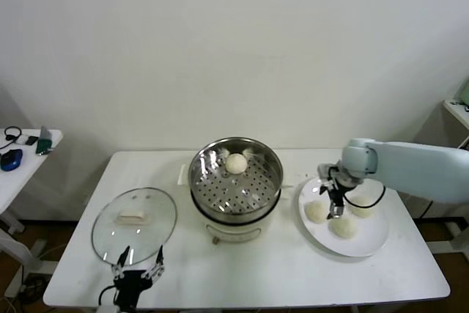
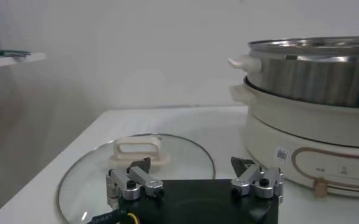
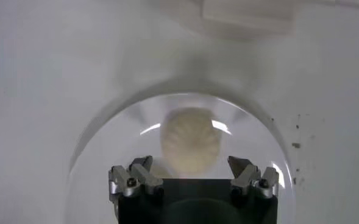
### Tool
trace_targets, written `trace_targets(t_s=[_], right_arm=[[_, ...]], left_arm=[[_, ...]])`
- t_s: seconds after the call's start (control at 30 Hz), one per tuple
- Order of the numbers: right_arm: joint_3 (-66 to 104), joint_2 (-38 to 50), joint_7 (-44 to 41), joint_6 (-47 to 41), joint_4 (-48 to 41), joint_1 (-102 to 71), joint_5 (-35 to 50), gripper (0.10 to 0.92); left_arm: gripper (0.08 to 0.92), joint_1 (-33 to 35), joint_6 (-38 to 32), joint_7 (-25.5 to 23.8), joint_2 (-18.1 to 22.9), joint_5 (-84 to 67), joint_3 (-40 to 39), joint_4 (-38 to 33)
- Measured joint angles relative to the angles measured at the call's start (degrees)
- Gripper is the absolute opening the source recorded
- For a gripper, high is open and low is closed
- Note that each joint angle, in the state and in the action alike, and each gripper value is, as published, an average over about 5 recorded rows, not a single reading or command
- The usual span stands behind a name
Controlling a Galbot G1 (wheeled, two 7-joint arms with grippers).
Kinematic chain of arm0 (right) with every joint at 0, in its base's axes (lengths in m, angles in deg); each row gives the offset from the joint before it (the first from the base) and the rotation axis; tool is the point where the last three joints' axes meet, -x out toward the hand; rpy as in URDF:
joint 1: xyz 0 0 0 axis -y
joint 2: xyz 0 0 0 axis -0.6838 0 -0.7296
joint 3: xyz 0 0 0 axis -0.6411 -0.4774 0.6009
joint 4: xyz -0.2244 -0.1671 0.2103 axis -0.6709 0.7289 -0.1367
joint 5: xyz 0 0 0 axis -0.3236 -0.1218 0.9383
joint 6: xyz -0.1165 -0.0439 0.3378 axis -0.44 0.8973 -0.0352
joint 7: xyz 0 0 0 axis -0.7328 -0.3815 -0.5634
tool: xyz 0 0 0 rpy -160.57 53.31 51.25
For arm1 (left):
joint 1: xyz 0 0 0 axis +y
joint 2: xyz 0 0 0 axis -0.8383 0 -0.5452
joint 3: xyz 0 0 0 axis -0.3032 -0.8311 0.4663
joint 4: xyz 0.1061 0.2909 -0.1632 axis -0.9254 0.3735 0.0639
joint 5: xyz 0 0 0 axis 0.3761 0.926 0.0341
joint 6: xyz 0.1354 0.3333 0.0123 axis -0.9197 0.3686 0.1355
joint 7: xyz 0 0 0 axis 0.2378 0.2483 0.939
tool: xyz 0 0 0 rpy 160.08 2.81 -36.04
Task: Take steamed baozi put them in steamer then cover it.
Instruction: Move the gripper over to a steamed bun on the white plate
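Observation:
The steamer (image 1: 236, 185) stands mid-table with one baozi (image 1: 236, 163) on its perforated tray. Three more baozi (image 1: 342, 226) lie on a white plate (image 1: 366, 249) to its right. My right gripper (image 1: 334, 207) hangs open just above that plate. In the right wrist view a baozi (image 3: 191, 141) lies below and between the spread fingers (image 3: 140, 168), and nothing is gripped. The glass cover (image 1: 134, 223) rests flat on the table at the left. My left gripper (image 1: 136, 273) waits open at the cover's near edge, and the cover's cream handle (image 2: 139, 150) shows beyond it.
The steamer's steel pot (image 2: 316, 70) and white base (image 2: 313, 143) rise to one side of the left gripper. A side table (image 1: 22, 153) with small items stands at the far left. The table's front edge runs close under the left gripper.

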Motion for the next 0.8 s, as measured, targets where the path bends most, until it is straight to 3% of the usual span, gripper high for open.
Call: trace_targets(t_s=[0.47,0.8], right_arm=[[3.47,-1.06,-0.37,-0.63,-2.29,-3.75,-1.43,0.705],[2.64,-0.27,-3.34,1.10,-0.94,0.94,-0.62,0.684]], left_arm=[[0.823,-0.23,0.23,0.14,-0.16,-0.37,0.12,-0.02],[0.823,-0.22,0.41,0.45,0.00,-0.56,-0.29,-0.42]])
